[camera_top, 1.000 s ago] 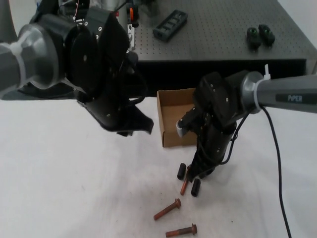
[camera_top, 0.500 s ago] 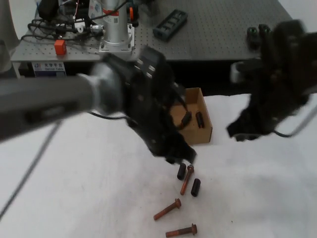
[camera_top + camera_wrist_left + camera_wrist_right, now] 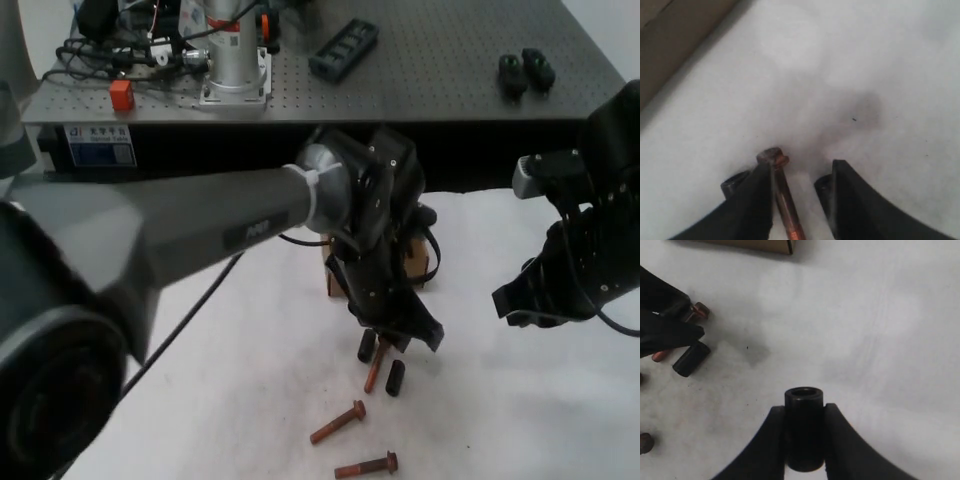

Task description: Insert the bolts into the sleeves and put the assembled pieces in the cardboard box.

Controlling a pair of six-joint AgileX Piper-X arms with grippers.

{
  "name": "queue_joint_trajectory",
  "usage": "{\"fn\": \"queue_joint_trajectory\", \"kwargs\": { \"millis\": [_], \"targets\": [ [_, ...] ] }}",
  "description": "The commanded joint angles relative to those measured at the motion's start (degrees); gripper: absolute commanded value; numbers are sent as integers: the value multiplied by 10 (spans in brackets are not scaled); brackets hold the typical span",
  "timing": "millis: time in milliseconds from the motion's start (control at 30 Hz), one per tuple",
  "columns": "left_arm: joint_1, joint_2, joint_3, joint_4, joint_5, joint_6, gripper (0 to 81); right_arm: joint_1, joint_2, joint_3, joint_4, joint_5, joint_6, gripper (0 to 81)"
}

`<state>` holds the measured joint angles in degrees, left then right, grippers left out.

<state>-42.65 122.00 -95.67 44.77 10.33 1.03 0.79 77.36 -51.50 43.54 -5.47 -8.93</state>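
straddling a bolt point(image 3: 784, 200) with the left gripper point(image 3: 801, 172), fingers spread, gripping nothing yet, a loose sleeve point(image 3: 395, 377) lying beside each finger. clamping another sleeve point(image 3: 804, 435) in the right gripper point(image 3: 805, 411), bore facing out past the fingertips. leaving two more bolts point(image 3: 337, 423) unassembled beyond the left gripper, away from the cardboard box point(image 3: 670, 45) just behind it, contents hidden. keeping open cloth point(image 3: 880, 340) around the right gripper.

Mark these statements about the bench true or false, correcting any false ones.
1. The right gripper holds a black sleeve. True.
2. That sleeve has a bolt through it. False: its bore is empty.
3. The fingers of the left gripper straddle a bolt lying on the white cloth. True.
4. Only one bolt lies on the cloth. False: three do.
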Motion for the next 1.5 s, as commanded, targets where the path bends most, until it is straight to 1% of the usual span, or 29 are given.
{"fn": "queue_joint_trajectory", "kwargs": {
  "millis": [0, 67, 267, 333, 533, 600, 667, 800, 900, 967, 1067, 1100, 1167, 1233, 1300, 1367, 1400, 1467],
  "targets": [
    [0, 32, -36, 37, -22, 11, 285, -3, -8, -1, -3, -7, 2, 6],
    [0, 36, -36, 47, -38, 11, 285, -3, -8, -1, -3, -7, 3, 6],
    [0, 44, -36, 59, -37, 11, 278, -3, -8, -1, -3, -7, 3, 6],
    [0, 47, -36, 59, -37, 11, 232, -3, -8, -1, -3, -7, 3, 6],
    [0, 55, -36, 54, -25, 11, 27, -3, -8, -1, -3, -7, 9, 6],
    [0, 55, -36, 50, -7, 11, 0, -3, -8, -1, -2, -7, 14, 6],
    [0, 57, -36, 45, -6, 11, 6, -3, -8, -1, -2, -16, 14, 6],
    [3, 32, -37, 45, -7, 3, 6, -5, -22, 5, -21, -77, 18, 6],
    [15, -15, -31, 43, -7, -10, 6, -4, -57, 28, -48, -87, 30, 6],
    [28, -66, -3, 17, 2, -35, 6, -4, -87, 54, -63, -96, 40, 6],
    [48, -168, 113, -99, 55, -75, 6, -4, -142, 108, -102, -175, 76, 6],
    [54, -195, 164, -150, 84, -92, 6, 1, -158, 131, -124, -206, 97, 6],
    [63, -259, 263, -302, 172, -144, 6, 15, -182, 173, -179, -257, 132, 6],
    [67, -301, 342, -473, 243, -216, 6, 41, -197, 217, -260, -309, 173, 6],
    [67, -327, 400, -607, 280, -277, 6, 72, -196, 253, -346, -350, 208, 6],
    [67, -336, 440, -702, 304, -328, 6, 101, -191, 273, -420, -355, 243, 6],
    [67, -337, 452, -725, 313, -344, 6, 112, -187, 279, -456, -352, 260, 6],
    [67, -337, 463, -746, 318, -362, 6, 124, -185, 280, -484, -343, 274, 6]
  ]
}}
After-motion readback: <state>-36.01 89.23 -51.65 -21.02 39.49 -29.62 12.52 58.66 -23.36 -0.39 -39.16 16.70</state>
